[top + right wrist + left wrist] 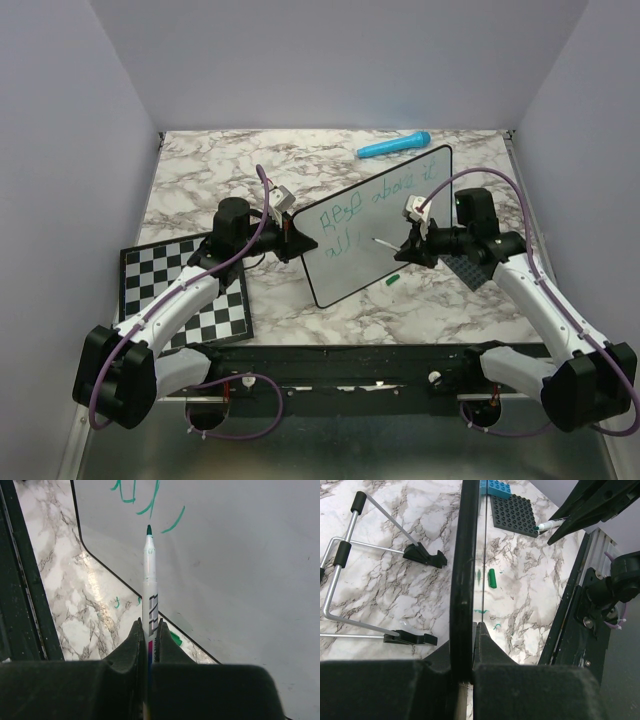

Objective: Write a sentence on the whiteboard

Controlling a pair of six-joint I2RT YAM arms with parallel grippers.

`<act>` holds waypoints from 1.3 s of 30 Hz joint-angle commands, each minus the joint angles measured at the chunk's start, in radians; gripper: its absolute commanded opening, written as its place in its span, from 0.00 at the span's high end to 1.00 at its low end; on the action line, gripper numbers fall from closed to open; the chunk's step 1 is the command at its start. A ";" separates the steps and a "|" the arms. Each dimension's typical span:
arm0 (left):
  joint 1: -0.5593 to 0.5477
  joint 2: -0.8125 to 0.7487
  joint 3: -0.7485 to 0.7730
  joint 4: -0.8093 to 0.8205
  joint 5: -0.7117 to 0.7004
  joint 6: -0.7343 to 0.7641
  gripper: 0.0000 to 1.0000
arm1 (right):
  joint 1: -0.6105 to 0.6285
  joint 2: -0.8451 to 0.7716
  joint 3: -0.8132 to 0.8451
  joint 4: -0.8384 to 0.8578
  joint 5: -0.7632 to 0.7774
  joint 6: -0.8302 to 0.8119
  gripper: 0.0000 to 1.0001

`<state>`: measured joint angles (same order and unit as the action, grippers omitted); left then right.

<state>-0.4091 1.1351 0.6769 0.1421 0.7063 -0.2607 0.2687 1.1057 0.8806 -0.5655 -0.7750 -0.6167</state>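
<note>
The whiteboard (390, 235) stands tilted over the middle of the table. My left gripper (291, 236) is shut on its left rim, and the board shows edge-on (463, 555) between my left gripper's (472, 629) jaws. The sentence (400, 190) is green scribble in two lines, the lower one short (338, 245). My right gripper (408, 246) is shut on a white marker (149, 585) with a green tip. The tip sits just short of the board (235, 570), under the last green strokes (150, 502). My right gripper (149, 623) grips the marker's barrel.
A green marker cap (392, 279) lies on the marble below the board's lower edge. A blue pen-like object (393, 146) lies at the back. A checkerboard (185, 290) lies front left. A dark studded baseplate (516, 514) is under the right arm. A wire stand (350, 580) lies behind the board.
</note>
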 commanded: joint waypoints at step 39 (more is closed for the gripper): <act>-0.002 -0.009 -0.023 -0.124 -0.085 0.092 1.00 | 0.006 -0.020 -0.035 0.035 0.006 0.008 0.99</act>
<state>-0.4099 1.1286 0.6769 0.1360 0.7044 -0.2562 0.2687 1.0992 0.8608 -0.5476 -0.7742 -0.6170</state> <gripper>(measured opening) 0.099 0.078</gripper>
